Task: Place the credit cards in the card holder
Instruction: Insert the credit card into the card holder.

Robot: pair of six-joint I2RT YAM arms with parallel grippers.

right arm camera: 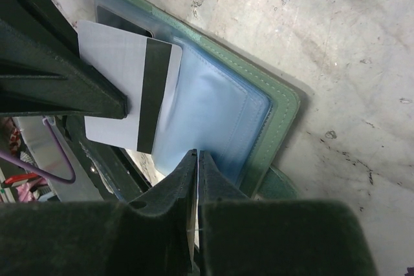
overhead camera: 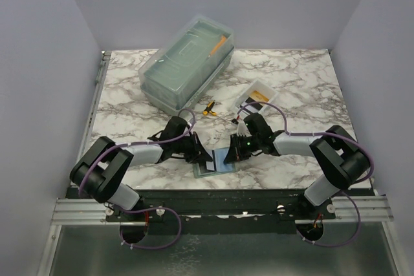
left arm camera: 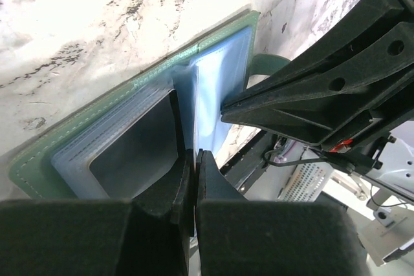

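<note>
Card holder point(right arm camera: 284, 105), open, near table point(right arm camera: 336, 30) edge; right gripper point(right arm camera: 197, 154) nips a pocket leaf point(right arm camera: 213, 108), parting it; left gripper point(left arm camera: 195, 154) clamps striped credit card point(right arm camera: 129, 88) (poised for that pocket).

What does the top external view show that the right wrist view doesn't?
Top external only: the lidded box, white tray and yellow-handled tool. Both: the black stripe on the card, and the green card holder open on the marble table, with the left end effector and right end effector meeting at it.
</note>
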